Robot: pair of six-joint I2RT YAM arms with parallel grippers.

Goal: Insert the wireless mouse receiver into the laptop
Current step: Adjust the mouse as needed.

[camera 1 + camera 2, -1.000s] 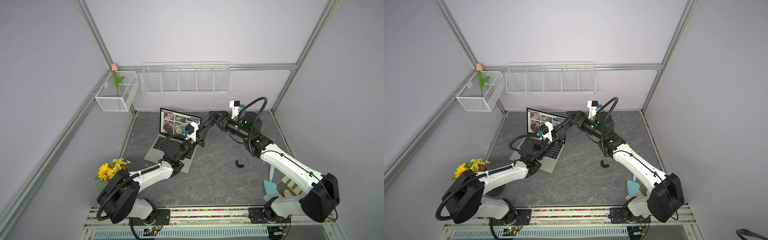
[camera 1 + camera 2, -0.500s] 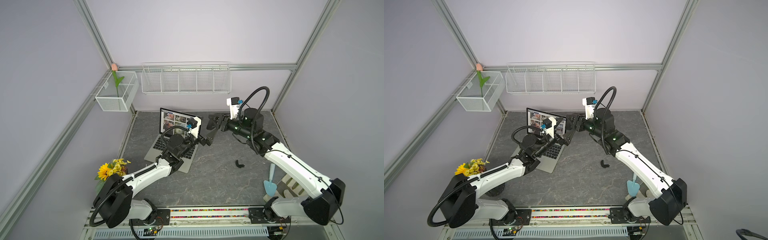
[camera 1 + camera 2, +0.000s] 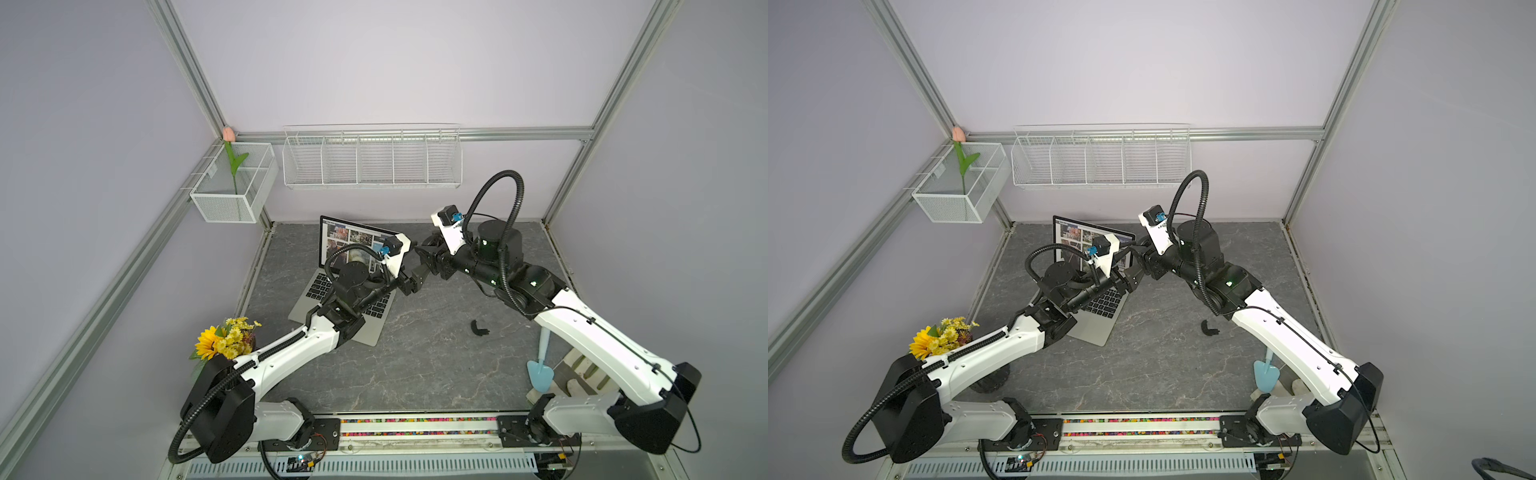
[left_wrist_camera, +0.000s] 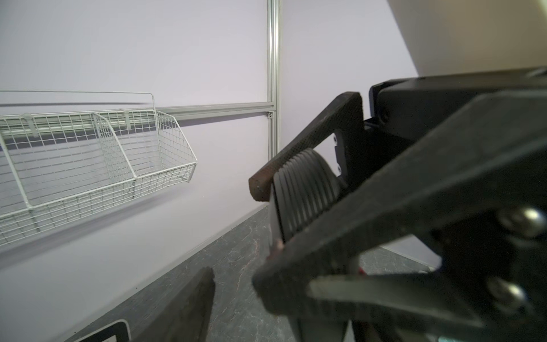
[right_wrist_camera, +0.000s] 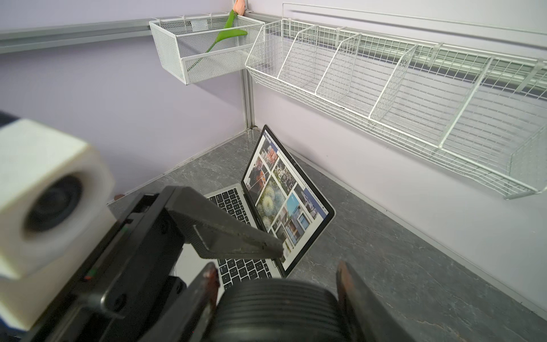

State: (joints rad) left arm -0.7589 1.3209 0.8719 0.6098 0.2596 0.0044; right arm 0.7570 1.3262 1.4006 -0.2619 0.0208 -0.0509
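Silver-grey laptop [image 3: 323, 286] open near the table's [image 3: 415, 365] back left corner, right gripper [image 5: 276, 279] clamped on a black ribbed mouse [image 5: 278, 308], left gripper [image 3: 411, 281] loose with jaws apart just beside it, receiver too tiny for us to spot tbh

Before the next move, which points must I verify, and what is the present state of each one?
1. Right tool holds the black ribbed object: ok.
2. Left tool open or shut: cannot tell.
3. Wireless mouse receiver in view: not ok, seen in no view.
4. Laptop open, screen lit: ok.
5. Laptop port visible and free: cannot tell.
6. Space between the two tools: not ok, they nearly meet beside the laptop.
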